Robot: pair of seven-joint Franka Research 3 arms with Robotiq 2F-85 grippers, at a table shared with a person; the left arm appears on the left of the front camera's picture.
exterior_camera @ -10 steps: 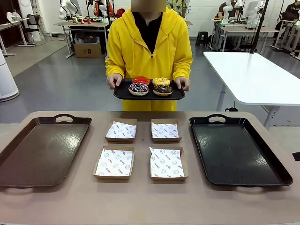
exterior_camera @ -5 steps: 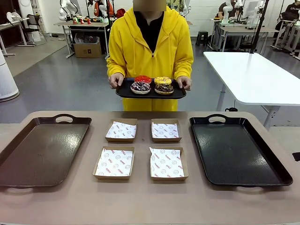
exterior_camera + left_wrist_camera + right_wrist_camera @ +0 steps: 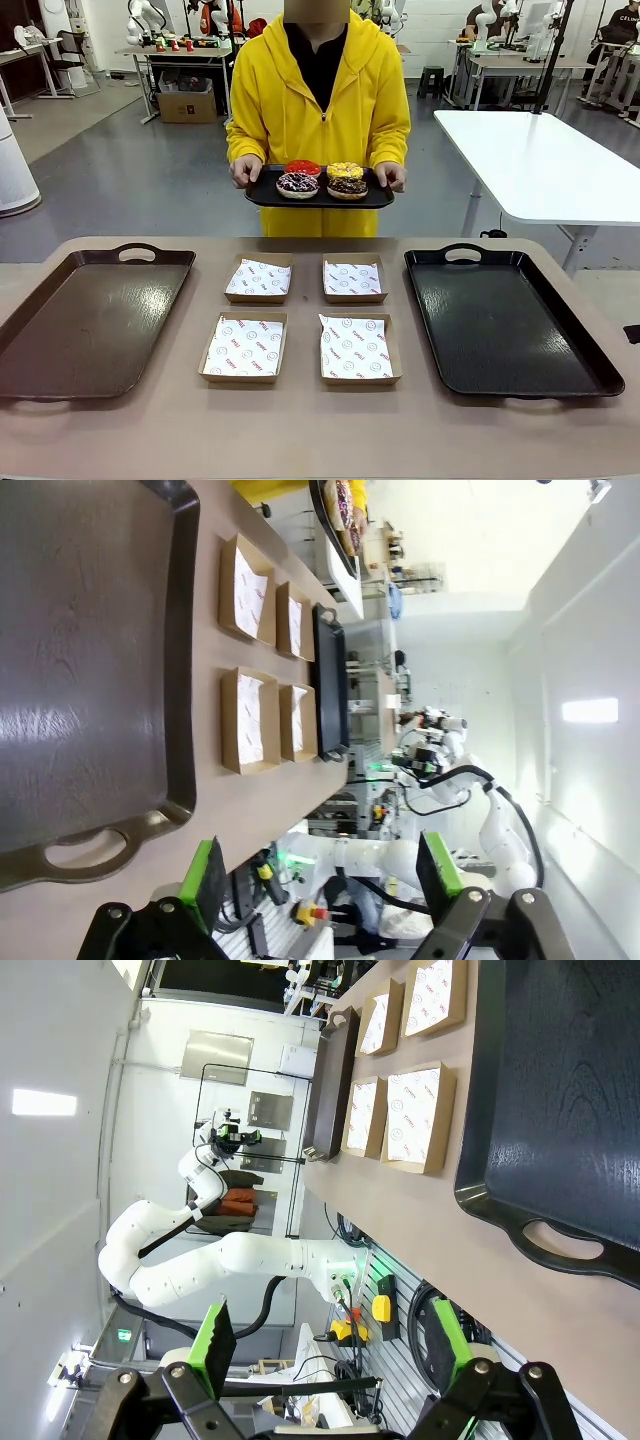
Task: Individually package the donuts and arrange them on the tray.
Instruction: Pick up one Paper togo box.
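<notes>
The left gripper [image 3: 318,875], its green-padded jaws released and bare, looks along a matte brown plastic tray [image 3: 90,320]. Past that tray, four shallow cardboard boxes [image 3: 245,348] lined with printed white paper lie beside a glossy black tray [image 3: 500,320], near whose handle the right gripper [image 3: 325,1345] hangs equally wide and bare. Well beyond both grippers, the person's hands [image 3: 243,170] clasp the ends of a small black serving tray [image 3: 318,202]; between them sit a glossy red ring donut [image 3: 302,168] and a yellow-crumbed donut [image 3: 344,170] nearer the body, with a sprinkled dark purple donut [image 3: 297,185] and a chocolate-brown donut [image 3: 347,188] in front.
</notes>
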